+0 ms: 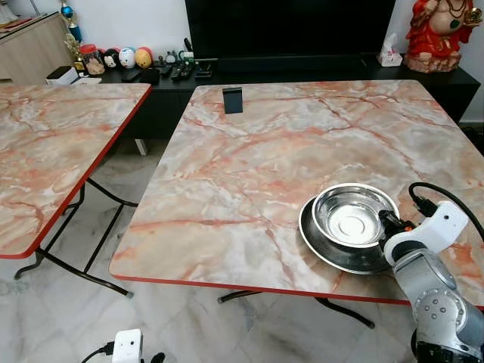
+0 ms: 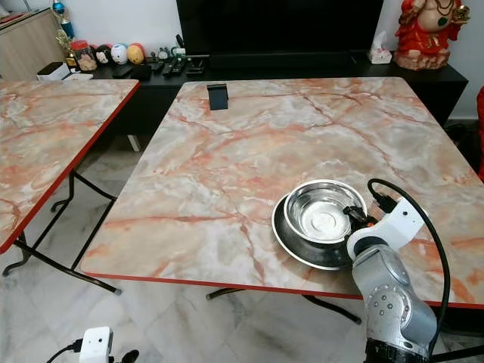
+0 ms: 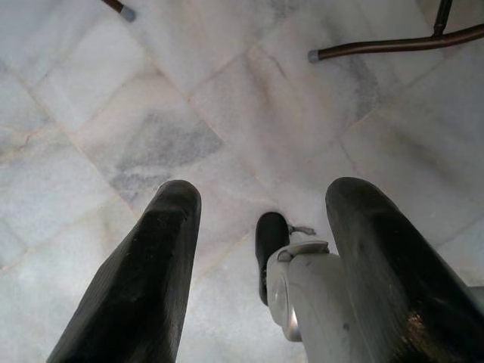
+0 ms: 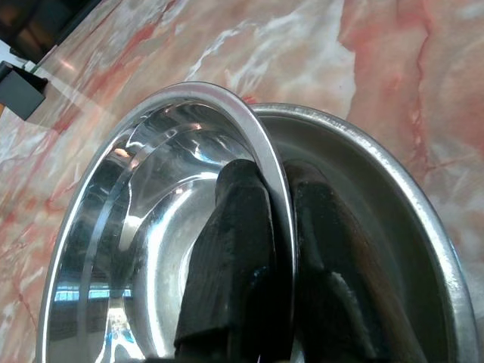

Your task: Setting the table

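Observation:
A shiny steel bowl (image 1: 352, 215) is held just above a larger, duller steel plate (image 1: 321, 243) near the front right of the marble-patterned table (image 1: 249, 159). My right gripper (image 1: 390, 221) is at the bowl's right rim. In the right wrist view its two black fingers (image 4: 234, 249) are shut on the bowl's rim (image 4: 261, 144), one inside and one outside. My left gripper (image 3: 257, 265) hangs low over the floor with its fingers apart and nothing between them.
A small black stand (image 1: 233, 100) is at the table's far edge. A second marble table (image 1: 53, 144) stands to the left. Behind are a dark TV console (image 1: 287, 72) with small toys and a red statue (image 1: 439, 34). A marble floor (image 1: 189, 318) lies below.

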You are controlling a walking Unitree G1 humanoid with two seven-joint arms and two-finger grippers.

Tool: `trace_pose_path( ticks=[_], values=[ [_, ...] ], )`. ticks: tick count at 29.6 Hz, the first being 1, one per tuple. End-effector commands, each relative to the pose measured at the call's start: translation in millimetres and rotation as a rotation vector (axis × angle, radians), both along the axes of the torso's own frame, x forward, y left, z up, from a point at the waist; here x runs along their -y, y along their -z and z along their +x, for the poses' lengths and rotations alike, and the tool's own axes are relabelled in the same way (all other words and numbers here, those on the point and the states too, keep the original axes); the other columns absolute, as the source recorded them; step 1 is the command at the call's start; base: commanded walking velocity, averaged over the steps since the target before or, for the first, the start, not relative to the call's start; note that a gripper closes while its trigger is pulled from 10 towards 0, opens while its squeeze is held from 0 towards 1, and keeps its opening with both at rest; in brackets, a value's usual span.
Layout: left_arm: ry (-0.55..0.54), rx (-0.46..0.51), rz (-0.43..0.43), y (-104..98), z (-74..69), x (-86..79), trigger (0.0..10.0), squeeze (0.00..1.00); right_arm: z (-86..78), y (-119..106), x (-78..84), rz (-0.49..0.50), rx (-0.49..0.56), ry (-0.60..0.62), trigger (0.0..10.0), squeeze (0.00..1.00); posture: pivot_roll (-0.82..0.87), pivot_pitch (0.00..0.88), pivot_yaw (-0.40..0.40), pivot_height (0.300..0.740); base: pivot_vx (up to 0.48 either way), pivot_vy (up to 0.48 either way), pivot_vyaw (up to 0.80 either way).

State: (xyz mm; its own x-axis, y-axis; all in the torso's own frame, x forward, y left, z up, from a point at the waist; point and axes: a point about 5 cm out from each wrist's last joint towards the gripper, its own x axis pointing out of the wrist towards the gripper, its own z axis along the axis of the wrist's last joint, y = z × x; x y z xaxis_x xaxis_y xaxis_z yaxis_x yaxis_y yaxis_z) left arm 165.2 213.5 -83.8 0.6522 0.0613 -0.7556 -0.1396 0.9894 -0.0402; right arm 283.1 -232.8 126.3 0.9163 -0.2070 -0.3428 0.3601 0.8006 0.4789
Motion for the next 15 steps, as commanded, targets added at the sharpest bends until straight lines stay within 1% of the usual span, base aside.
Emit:
trace_pose_path(
  ticks=[1, 5, 15],
  values=[
    [-0.005, -0.029, 0.014, 2.1, -5.5, -4.0, 10.0, 0.00, 3.2, -0.8, -3.8, -0.005, -0.011, -0.011, 10.0, 0.00, -0.13, 0.000, 0.063, 0.740, 0.000, 0.000, 0.00],
    [-0.005, -0.027, 0.014, 2.0, -5.5, -4.0, 10.0, 0.00, 3.5, 0.6, -5.5, -0.002, -0.018, -0.013, 10.0, 0.00, -0.13, 0.000, 0.062, 0.740, 0.000, 0.000, 0.00],
    [-0.004, -0.032, 0.013, 2.6, -6.4, -3.3, 10.0, 0.00, 4.4, 1.6, -3.2, -0.022, -0.032, -0.003, 10.0, 0.00, -0.13, 0.000, 0.062, 0.740, 0.000, 0.000, 0.00]
  ],
)
